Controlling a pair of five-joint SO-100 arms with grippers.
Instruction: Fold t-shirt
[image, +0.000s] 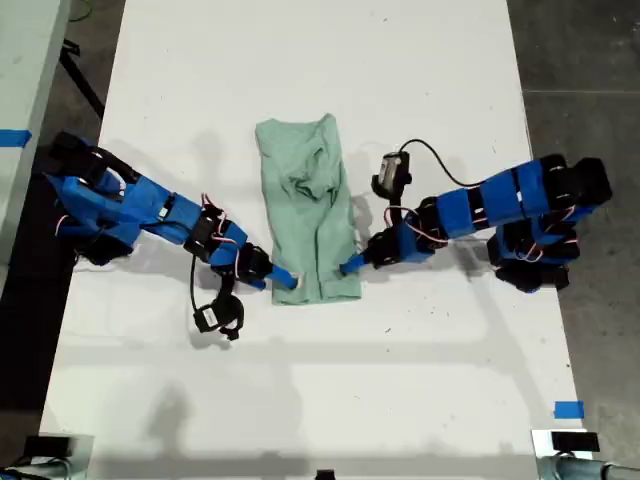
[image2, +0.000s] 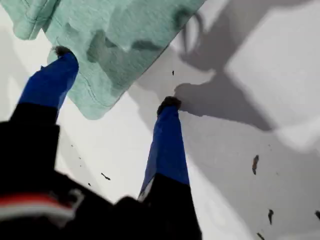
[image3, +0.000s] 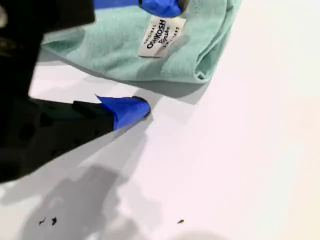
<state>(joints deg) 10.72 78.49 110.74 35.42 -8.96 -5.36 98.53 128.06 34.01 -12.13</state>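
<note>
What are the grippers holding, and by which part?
Nothing yet: my first gripper and my second gripper stand open at the t-shirt's edge.

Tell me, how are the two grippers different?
My first gripper comes in from the exterior view's right; my second gripper comes in from that view's left. The second has one finger beside the t-shirt's white label; the first is at a plain hem corner with no label in sight. Both are open and blue-tipped, with one finger on the cloth and one on the table.
</note>
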